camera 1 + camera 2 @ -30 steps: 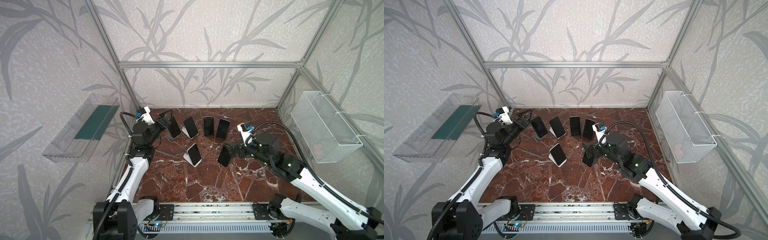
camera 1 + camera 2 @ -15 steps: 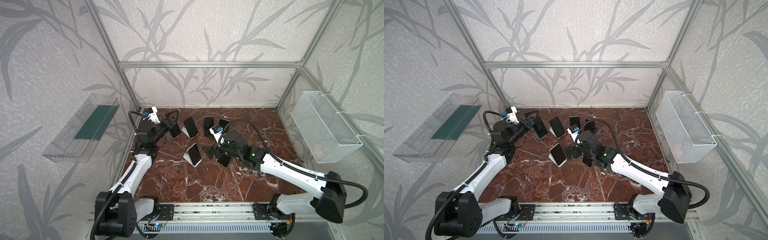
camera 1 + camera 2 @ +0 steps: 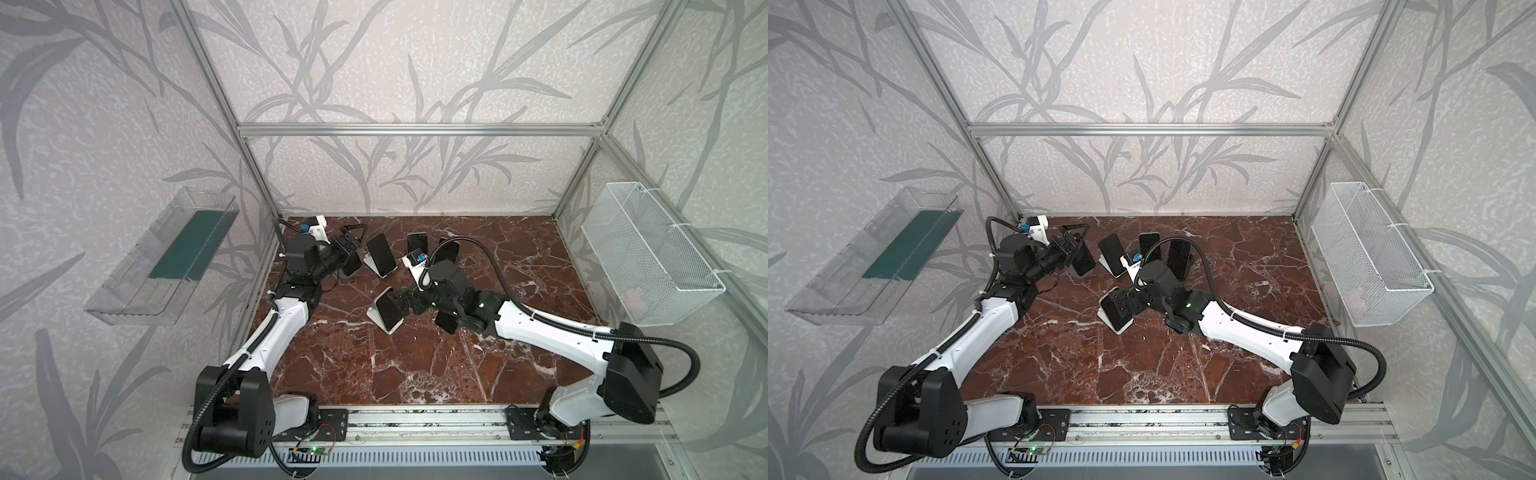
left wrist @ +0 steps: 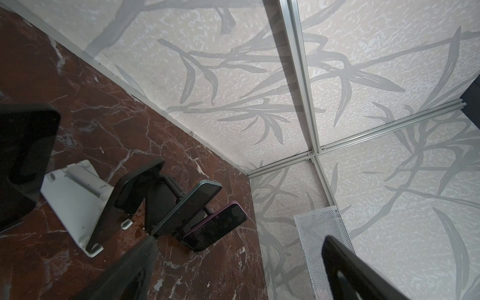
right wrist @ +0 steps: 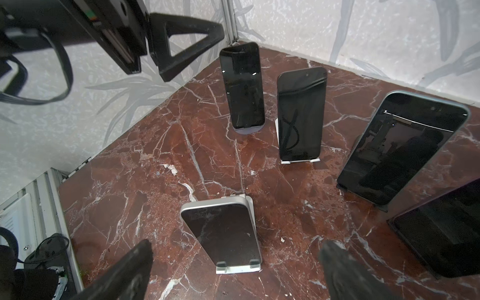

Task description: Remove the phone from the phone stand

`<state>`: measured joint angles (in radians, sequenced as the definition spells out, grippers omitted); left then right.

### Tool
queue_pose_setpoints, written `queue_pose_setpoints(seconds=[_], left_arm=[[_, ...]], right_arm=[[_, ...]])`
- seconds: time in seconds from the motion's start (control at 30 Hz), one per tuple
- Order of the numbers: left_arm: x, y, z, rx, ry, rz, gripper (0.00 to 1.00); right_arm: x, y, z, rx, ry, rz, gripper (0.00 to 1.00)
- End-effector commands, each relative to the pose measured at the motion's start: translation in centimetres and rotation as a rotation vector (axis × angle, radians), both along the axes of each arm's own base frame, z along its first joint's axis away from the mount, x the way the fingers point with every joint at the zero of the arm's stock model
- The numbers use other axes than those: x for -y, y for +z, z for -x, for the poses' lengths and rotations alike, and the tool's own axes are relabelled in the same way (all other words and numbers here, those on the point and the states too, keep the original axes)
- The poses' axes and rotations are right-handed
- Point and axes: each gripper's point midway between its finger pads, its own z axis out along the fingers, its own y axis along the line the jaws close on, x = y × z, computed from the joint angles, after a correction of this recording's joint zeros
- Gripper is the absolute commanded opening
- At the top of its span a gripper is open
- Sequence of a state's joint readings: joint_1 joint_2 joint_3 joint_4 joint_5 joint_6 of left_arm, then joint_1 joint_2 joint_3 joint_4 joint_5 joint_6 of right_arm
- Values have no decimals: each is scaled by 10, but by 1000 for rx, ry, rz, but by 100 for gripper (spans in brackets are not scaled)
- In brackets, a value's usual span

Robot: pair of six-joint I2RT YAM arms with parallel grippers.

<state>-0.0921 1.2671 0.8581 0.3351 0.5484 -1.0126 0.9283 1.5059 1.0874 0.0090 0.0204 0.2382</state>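
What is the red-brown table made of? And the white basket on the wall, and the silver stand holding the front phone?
Table: looks like polished marble, reddish brown with white veins and a slight shine; it could be a printed sheet.
Basket: white-coated metal mesh; you can see through it.
Stand: probably brushed aluminium, matte silver with smooth rounded edges.
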Motion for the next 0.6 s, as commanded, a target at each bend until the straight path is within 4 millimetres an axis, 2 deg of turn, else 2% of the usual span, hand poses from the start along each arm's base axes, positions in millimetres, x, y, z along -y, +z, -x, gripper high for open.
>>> queue_pose_setpoints(seconds=[0.0, 0.2, 0.37, 0.57], left_arm=[[-1, -5, -2, -29, 0, -40, 99], [5, -8, -5, -34, -30, -14, 98], [7, -6, -5, -25, -43, -9, 98], [8, -1, -2, -11, -42, -28, 98]], right_arm=[[-24, 11, 4, 108, 85, 2, 99], [-41, 4, 8, 170, 85, 37, 99], [-43, -5, -4, 187, 26, 27, 99], [-49, -21, -12, 214, 32, 78, 99]])
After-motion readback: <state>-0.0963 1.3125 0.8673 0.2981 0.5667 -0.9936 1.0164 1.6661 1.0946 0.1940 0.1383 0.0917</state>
